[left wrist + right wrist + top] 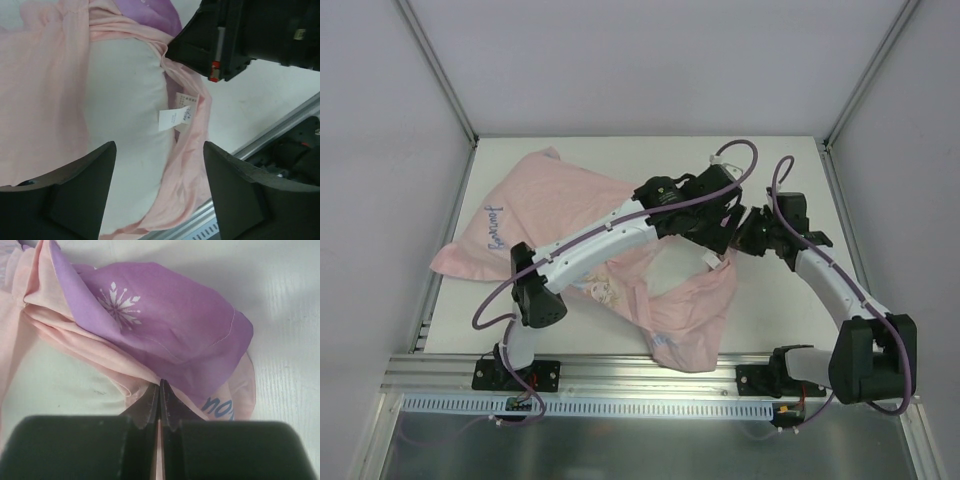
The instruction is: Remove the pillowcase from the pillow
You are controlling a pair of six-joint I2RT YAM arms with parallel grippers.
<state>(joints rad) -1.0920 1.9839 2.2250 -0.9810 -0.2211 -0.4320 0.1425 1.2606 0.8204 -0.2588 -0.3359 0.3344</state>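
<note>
The pillowcase (545, 205) lies crumpled across the table, pale pink inside out, with a purple snowflake part (150, 325) turned back. The white pillow (125, 100) shows through its opening, with a small white tag (174, 117) at the edge; it also shows in the top view (670, 268). My left gripper (160, 190) is open and empty, hovering above the bare pillow. My right gripper (160, 390) is shut on the pillowcase's pink edge beside the pillow (60, 385). In the top view both grippers meet right of centre, left (723, 228), right (747, 235).
The white table (790, 180) has bare surface at the back and right. A metal rail (650, 372) runs along the near edge. Grey enclosure walls stand on three sides. The right gripper's black body (225, 45) sits close to the left gripper.
</note>
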